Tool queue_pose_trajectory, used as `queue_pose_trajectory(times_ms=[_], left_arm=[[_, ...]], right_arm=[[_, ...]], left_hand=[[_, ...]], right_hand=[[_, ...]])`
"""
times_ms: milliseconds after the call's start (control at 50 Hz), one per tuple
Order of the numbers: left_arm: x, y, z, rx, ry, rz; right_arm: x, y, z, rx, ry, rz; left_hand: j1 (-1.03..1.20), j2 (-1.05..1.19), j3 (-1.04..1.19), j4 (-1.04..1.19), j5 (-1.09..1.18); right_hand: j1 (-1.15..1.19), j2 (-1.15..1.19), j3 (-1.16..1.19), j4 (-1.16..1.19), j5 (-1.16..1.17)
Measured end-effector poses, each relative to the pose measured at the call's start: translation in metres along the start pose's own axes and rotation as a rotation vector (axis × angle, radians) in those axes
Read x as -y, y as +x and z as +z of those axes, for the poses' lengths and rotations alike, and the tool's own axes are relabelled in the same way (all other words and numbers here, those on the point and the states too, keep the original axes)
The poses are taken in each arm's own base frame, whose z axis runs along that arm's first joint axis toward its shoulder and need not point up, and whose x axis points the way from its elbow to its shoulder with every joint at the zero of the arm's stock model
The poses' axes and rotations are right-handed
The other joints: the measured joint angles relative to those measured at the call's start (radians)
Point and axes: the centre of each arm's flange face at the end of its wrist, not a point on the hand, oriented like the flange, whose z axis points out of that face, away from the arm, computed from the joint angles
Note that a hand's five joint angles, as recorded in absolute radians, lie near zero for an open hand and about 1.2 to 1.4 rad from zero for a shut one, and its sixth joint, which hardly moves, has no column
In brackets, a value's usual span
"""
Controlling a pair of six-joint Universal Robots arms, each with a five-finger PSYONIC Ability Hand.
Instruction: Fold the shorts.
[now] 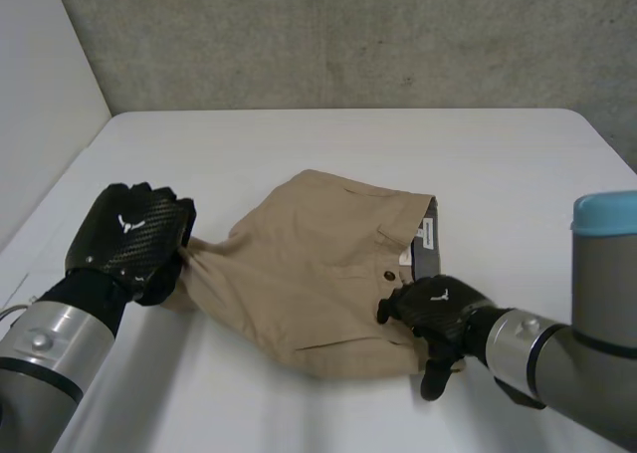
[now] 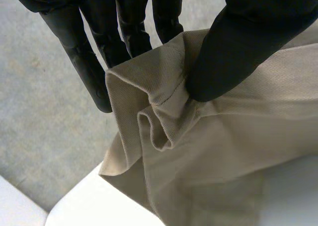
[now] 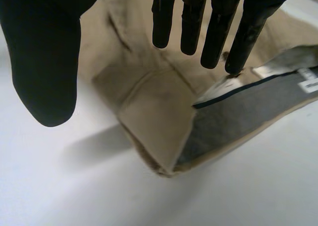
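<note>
Tan shorts lay mid-tabletop with a robot hand at each end.
In the head view the left robot hand, at the shorts' 9 o'clock with its back up, pinched a bunched hem between thumb and fingers, drawing the cloth into folds. The right robot hand, at their 4 o'clock, was palm-down over the waistband corner with its fingers straight and thumb spread wide, gripping nothing. The grey lining showed at its fingertips.
</note>
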Motion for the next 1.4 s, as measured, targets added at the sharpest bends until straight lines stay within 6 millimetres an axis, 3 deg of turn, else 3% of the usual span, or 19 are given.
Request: queue_pose_trajectory(times_ms=[80, 100, 120, 140, 240, 380, 520, 620, 640, 660, 680, 760, 860, 960, 1000, 1080, 1140, 1260, 1400], left_arm=[[0.009, 0.001, 0.001, -0.009, 0.021, -0.028], [0.012, 0.001, 0.002, -0.012, 0.029, -0.037], [0.013, 0.0, 0.002, -0.012, 0.032, -0.04], [0.016, 0.0, 0.003, -0.013, 0.039, -0.045], [0.023, -0.003, 0.011, -0.01, 0.065, -0.047], [0.051, -0.019, 0.055, 0.009, 0.156, -0.01], [0.131, -0.064, 0.12, 0.121, 0.424, 0.09], [0.206, -0.097, 0.121, 0.243, 0.729, 0.104], [0.206, -0.097, 0.121, 0.243, 0.729, 0.104], [0.233, -0.107, 0.112, 0.278, 0.866, 0.076], [0.236, -0.109, 0.11, 0.28, 0.892, 0.062], [0.223, -0.105, 0.107, 0.256, 0.893, 0.007], [0.16, -0.085, 0.111, 0.196, 0.718, -0.051], [0.074, -0.05, 0.105, 0.112, 0.455, -0.098], [0.061, -0.044, 0.103, 0.098, 0.413, -0.105], [-0.013, -0.008, 0.087, 0.004, 0.159, -0.136], [-0.034, 0.004, 0.076, -0.035, 0.061, -0.132], [-0.033, 0.013, 0.047, -0.101, -0.085, -0.062], [0.043, -0.01, 0.007, -0.079, -0.007, 0.011]], right_arm=[[-0.007, -0.003, 0.006, 0.008, -0.009, 0.008], [-0.008, -0.002, 0.008, 0.005, -0.006, 0.007], [-0.008, -0.002, 0.009, 0.003, -0.003, 0.006], [-0.005, 0.001, 0.011, -0.009, 0.01, 0.0], [0.02, 0.016, 0.015, -0.082, 0.101, -0.049], [0.107, 0.056, 0.007, -0.298, 0.367, -0.185], [0.242, 0.095, -0.051, -0.648, 0.931, -0.304], [0.279, 0.101, -0.082, -0.774, 1.171, -0.314], [0.279, 0.101, -0.082, -0.774, 1.171, -0.314], [0.28, 0.1, -0.083, -0.786, 1.192, -0.307], [0.277, 0.1, -0.081, -0.782, 1.181, -0.303], [0.256, 0.097, -0.063, -0.738, 1.071, -0.285], [0.208, 0.089, -0.027, -0.648, 0.85, -0.256], [0.152, 0.078, 0.01, -0.54, 0.65, -0.238], [0.14, 0.075, 0.019, -0.515, 0.613, -0.237], [0.081, 0.06, 0.058, -0.392, 0.426, -0.255], [0.06, 0.054, 0.068, -0.354, 0.345, -0.278], [0.041, 0.043, 0.059, -0.303, 0.206, -0.341], [0.088, 0.037, -0.01, -0.326, 0.231, -0.38]], left_hand=[[0.0, -0.003, 0.0, 0.0, 0.0], [0.0, -0.003, 0.0, 0.0, 0.0], [0.0, -0.003, 0.0, 0.0, 0.0], [0.0, -0.003, 0.0, 0.0, 0.0], [0.0, -0.003, 0.0, 0.0, 0.0], [0.0, -0.002, 0.0, 0.001, 0.0], [0.0, -0.002, 0.0, 0.001, 0.0], [0.0, -0.002, 0.0, 0.002, 0.0], [0.0, -0.002, 0.0, 0.002, 0.0], [0.0, -0.002, 0.0, 0.002, 0.0], [0.0, -0.002, 0.0, 0.002, 0.0], [0.0, -0.002, 0.0, 0.001, 0.0], [0.0, -0.003, -0.002, 0.0, 0.0], [0.0, -0.018, -0.026, -0.011, -0.003], [0.0, -0.028, -0.035, -0.021, -0.003], [0.0, -0.033, -0.04, -0.025, -0.003], [0.0, -0.033, -0.04, -0.025, -0.003], [0.0, -0.032, -0.04, -0.024, -0.003], [0.0, -0.022, -0.032, -0.01, 0.0]], right_hand=[[0.093, 0.089, 0.092, 0.109, 0.112], [0.342, 0.437, 0.421, 0.443, 0.427], [0.342, 0.437, 0.421, 0.443, 0.427], [0.52, 0.693, 0.697, 0.711, 0.688], [0.645, 0.78, 0.798, 0.832, 0.807], [0.651, 0.78, 0.798, 0.834, 0.811], [0.651, 0.78, 0.798, 0.834, 0.811], [0.651, 0.78, 0.798, 0.834, 0.811], [0.651, 0.78, 0.798, 0.834, 0.811], [0.651, 0.78, 0.798, 0.834, 0.817], [0.651, 0.78, 0.798, 0.834, 0.817], [0.651, 0.78, 0.798, 0.834, 0.817], [0.651, 0.78, 0.798, 0.834, 0.817], [0.651, 0.78, 0.798, 0.834, 0.817], [0.651, 0.78, 0.798, 0.835, 0.817], [0.651, 0.78, 0.798, 0.834, 0.817], [0.651, 0.78, 0.798, 0.834, 0.817], [0.651, 0.78, 0.798, 0.835, 0.817], [0.651, 0.78, 0.804, 0.834, 0.817]])
